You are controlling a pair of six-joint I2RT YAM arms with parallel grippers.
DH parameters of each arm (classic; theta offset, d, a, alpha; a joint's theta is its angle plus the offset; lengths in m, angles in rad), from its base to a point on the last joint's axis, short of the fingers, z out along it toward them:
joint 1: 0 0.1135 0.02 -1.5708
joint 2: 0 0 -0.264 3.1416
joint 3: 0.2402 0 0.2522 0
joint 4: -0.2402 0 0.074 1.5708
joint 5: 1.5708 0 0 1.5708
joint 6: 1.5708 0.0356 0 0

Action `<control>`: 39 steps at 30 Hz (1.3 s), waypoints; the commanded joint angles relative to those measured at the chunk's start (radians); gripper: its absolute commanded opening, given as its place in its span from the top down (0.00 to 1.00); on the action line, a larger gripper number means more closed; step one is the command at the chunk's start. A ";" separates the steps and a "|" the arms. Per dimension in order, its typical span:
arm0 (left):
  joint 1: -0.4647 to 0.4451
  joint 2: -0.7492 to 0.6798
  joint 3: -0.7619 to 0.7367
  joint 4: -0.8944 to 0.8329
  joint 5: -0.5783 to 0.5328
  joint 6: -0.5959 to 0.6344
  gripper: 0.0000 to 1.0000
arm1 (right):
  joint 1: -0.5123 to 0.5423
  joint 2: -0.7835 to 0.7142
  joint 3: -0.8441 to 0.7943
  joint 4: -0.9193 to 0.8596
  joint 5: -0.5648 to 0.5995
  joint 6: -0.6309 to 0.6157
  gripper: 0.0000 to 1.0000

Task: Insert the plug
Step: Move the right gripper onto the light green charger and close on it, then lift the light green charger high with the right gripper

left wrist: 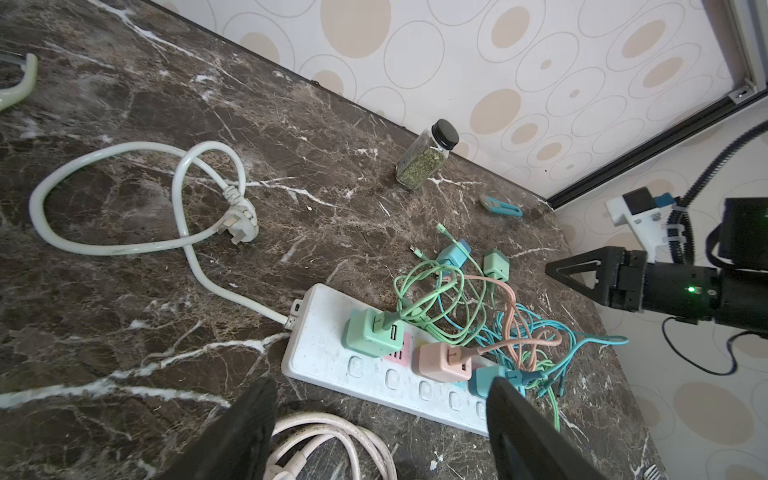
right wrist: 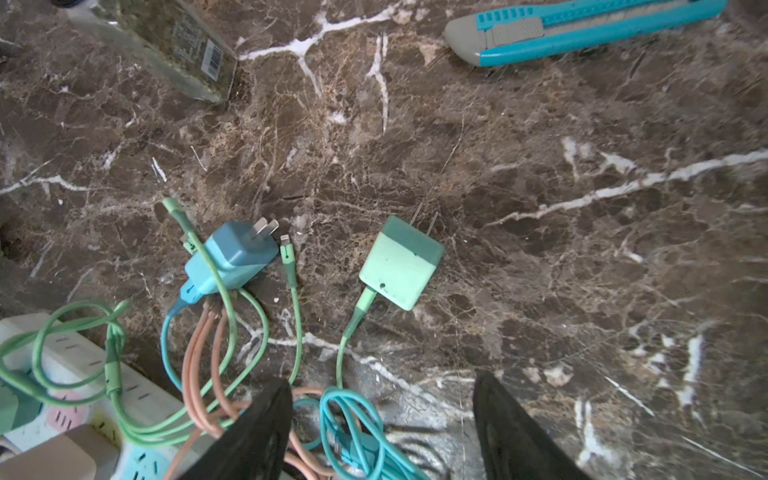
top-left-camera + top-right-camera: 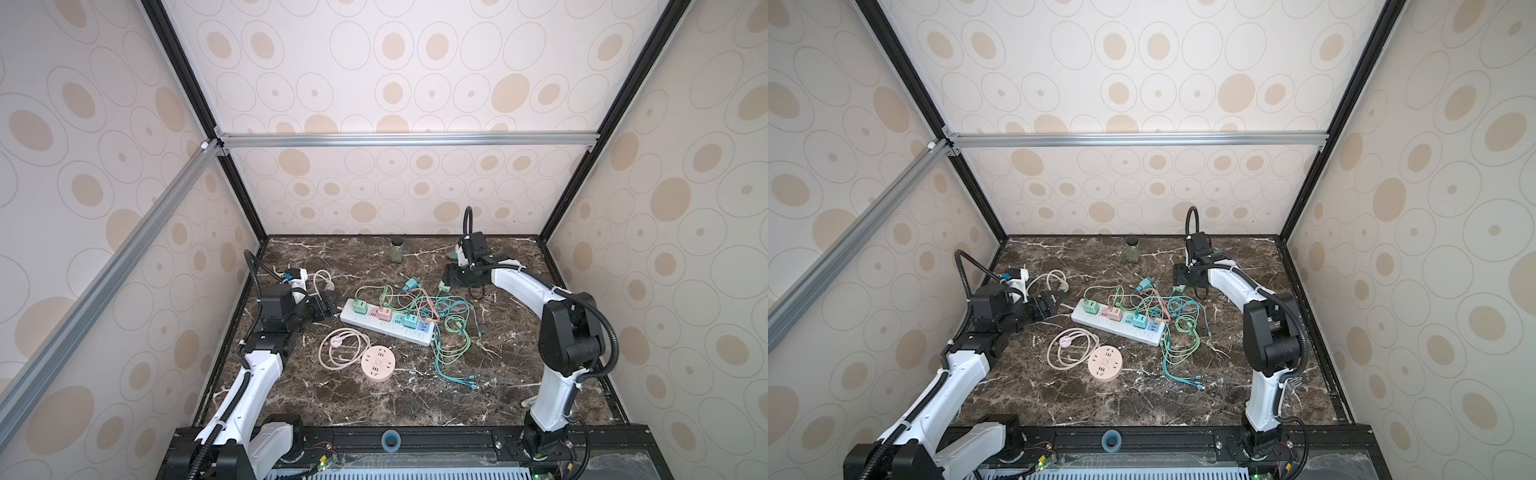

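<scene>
Two loose plugs on table [image 2: 540, 166]: green plug [image 2: 401, 262] just ahead of right gripper [image 2: 382, 380], blue plug [image 2: 232, 257] beside it. One power strip [image 1: 316, 345], three chargers [image 1: 370, 332] seated. Both grippers spread, empty; left gripper [image 1: 382, 386] by strip's end.

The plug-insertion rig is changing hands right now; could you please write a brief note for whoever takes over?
Left gripper: open, empty, beside the white power strip's cord end.
Right gripper: open, empty, facing the loose green charger.
That one and the loose blue charger lie unplugged on the marble, prongs bare.
Done: several seated chargers are in the strip.
Left: grasp a loose charger, probably the green one, and seat it in a free socket.
</scene>
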 commanded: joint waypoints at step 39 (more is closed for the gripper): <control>0.009 -0.056 -0.006 -0.054 -0.032 0.063 0.20 | 0.055 0.341 0.213 -0.044 0.148 0.083 0.45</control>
